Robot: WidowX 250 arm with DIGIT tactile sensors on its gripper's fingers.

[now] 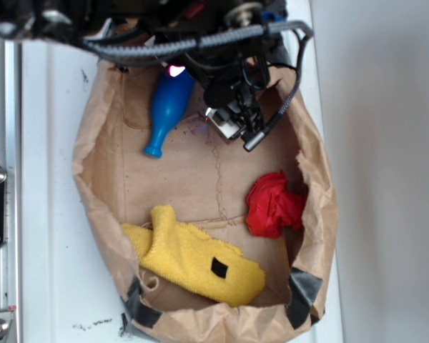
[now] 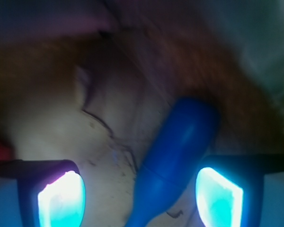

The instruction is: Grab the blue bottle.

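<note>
Exterior view, left to right: white table (image 1: 50, 214) at left, with a brown paper bag (image 1: 100, 143) lying open across the middle of the frame. Yellow cloth (image 1: 193, 261) lay in the bag's lower left part. Blue bottle (image 1: 166, 111) lay in the upper left of the bag, neck pointing down-left, its wide end under the arm. Gripper (image 1: 232, 118) hung at upper centre, just right of the bottle. Red cloth (image 1: 272, 205) sat crumpled at right by the bag wall.

Wrist view: left pad (image 2: 61, 201) lower left, bottle (image 2: 175, 156) slanting between the pads nearer the right one (image 2: 220, 198); gripper (image 2: 141, 201) spread wide, nothing grasped.
</note>
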